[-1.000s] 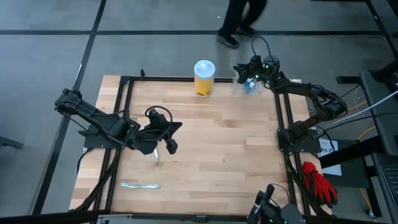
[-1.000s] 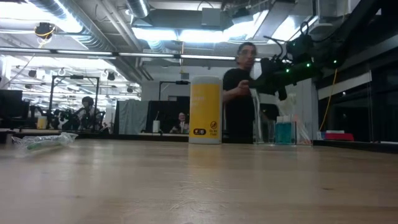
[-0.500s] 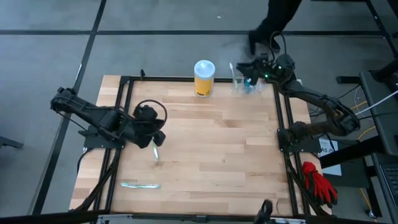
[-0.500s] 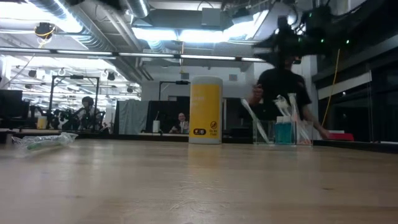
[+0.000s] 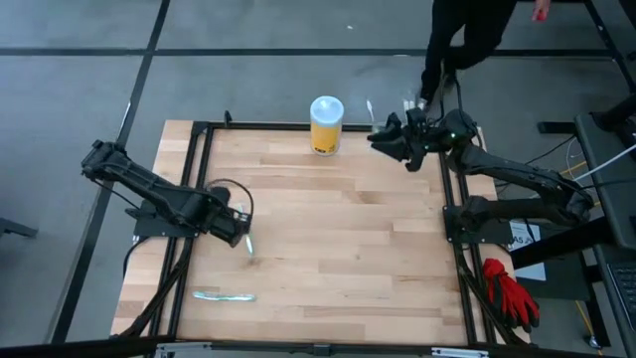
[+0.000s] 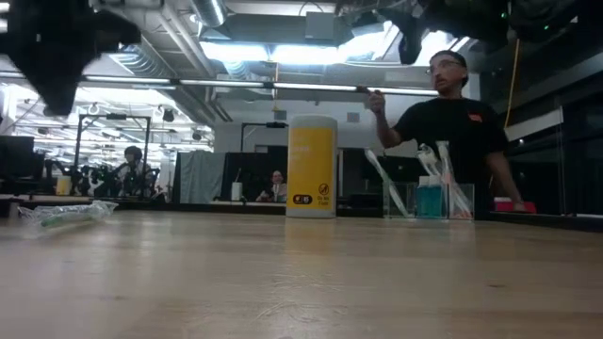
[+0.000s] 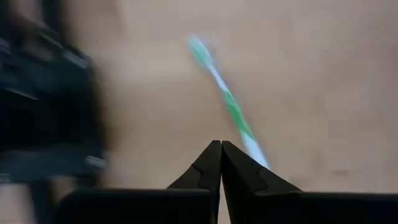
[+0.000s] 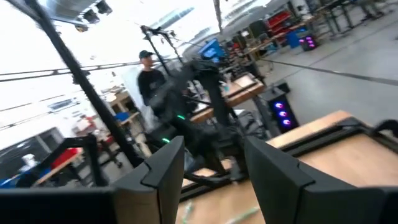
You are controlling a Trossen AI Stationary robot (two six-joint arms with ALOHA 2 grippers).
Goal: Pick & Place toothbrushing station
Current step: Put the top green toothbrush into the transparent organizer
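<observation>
The toothbrushing station point(image 6: 429, 199) is a low clear holder with several toothbrushes and a teal item in it. It stands on its base on the table near the far right corner. In the high view my right gripper point(image 5: 381, 140) covers most of it. That gripper is raised above it, open and empty, as the right wrist view point(image 8: 211, 168) shows. My left gripper point(image 5: 241, 221) is shut and empty at the table's left point(image 7: 219, 149). A green-and-white toothbrush point(image 7: 227, 102) lies flat on the wood just beyond its fingertips, and shows in the high view too point(image 5: 248, 242).
A yellow canister with a white lid point(image 5: 326, 124) stands at the far edge, left of the station point(image 6: 312, 167). A clear wrapper point(image 5: 224, 295) lies near the front left corner point(image 6: 66, 215). A person point(image 6: 452, 122) stands behind the far right edge. Bare wood fills the table's middle.
My right gripper has risen from just above the station, which stays standing on the table. My left gripper has come down toward the toothbrush lying at the table's left. A person has walked along behind the far edge.
</observation>
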